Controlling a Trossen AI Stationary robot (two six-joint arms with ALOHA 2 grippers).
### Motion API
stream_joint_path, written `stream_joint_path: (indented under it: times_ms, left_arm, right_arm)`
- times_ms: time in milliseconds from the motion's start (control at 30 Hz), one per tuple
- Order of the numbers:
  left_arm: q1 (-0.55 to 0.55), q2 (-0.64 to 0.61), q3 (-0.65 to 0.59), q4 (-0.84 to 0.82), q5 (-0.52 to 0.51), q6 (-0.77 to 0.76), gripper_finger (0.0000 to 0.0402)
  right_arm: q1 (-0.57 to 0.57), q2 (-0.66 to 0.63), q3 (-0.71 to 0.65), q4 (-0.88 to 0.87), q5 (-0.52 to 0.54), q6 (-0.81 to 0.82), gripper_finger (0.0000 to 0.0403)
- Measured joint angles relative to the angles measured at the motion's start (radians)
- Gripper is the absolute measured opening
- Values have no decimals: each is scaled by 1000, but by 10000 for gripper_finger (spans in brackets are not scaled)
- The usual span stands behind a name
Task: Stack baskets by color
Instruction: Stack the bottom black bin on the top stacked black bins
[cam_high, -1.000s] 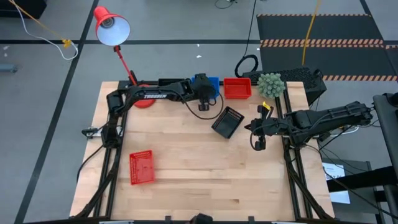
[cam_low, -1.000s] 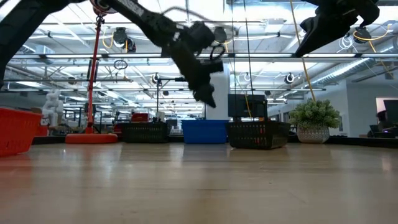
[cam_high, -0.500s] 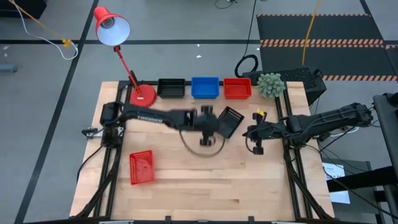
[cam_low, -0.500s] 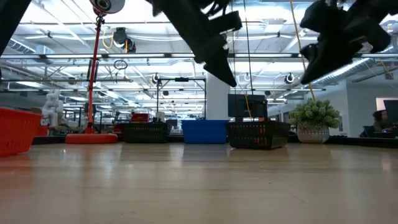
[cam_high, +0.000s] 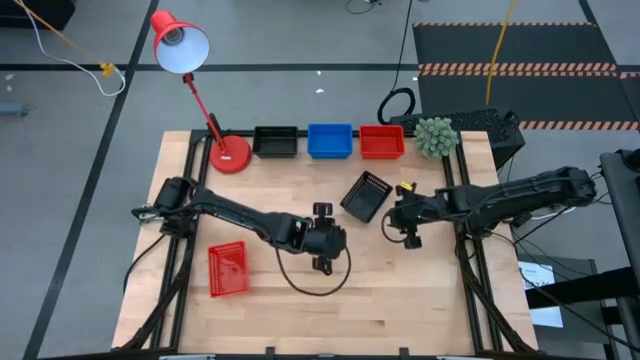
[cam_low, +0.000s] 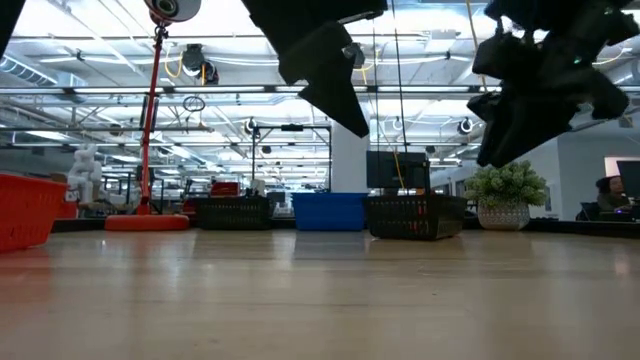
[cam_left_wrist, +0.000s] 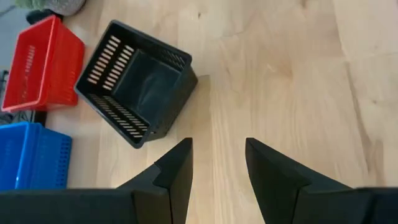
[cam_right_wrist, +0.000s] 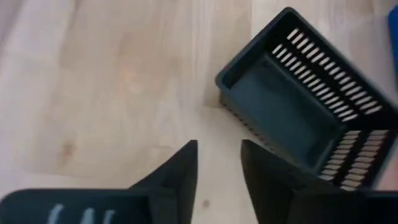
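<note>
Change since earlier: your left gripper (cam_high: 322, 262) has swung from the table's far edge to mid-table, short of the loose black basket (cam_high: 366, 196); your right gripper (cam_high: 408, 238) has lowered beside that basket.

Left gripper: fingers apart and holding nothing, the left wrist view looking past them at the loose black basket, probably lining up on it.

Right gripper: fingers apart with nothing between them; the right wrist view shows the loose black basket (cam_right_wrist: 305, 118) just beyond the fingertips, so this arm looks the nearer to a grasp.

Loose black basket: sits skewed on the table (cam_high: 420, 300), right of centre, apart from the row, so it needs turning before it nests.

Far-edge row: black basket (cam_high: 276, 142), blue basket (cam_high: 330, 140) and red basket (cam_high: 381, 142) stand side by side along the far edge, apparently one spot per colour.

Loose red basket: the other red basket (cam_high: 228, 269) lies toward the near left corner, not yet stacked.

Bystanders: lamp base (cam_high: 230, 155) near the far left corner, potted plant (cam_high: 435, 136) near the far right corner.
</note>
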Motion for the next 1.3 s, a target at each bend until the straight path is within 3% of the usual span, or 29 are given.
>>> stream_joint_path:
  times_ms: [133,467,633,800,1100,1300]
  left_arm:
    - [0,0,0,29,-8,-37,147]
    - [-41,0,-5,-87,-142,-192,147]
    - [-44,0,-58,-47,-161,-200,147]
    - [-36,0,-97,43,-147,-171,147]
    - [-37,-1,-100,72,-141,-149,147]
    - [-32,-62,-99,146,-123,-108,147]
  right_arm:
    - [-74,40,0,69,21,-154,141]
    - [-313,169,7,152,-181,-382,142]
    - [-368,225,9,158,-187,-449,142]
    - [-398,257,9,155,-186,-469,126]
    - [-363,237,10,152,-185,-404,11]
    - [-287,210,9,189,-178,-245,21]
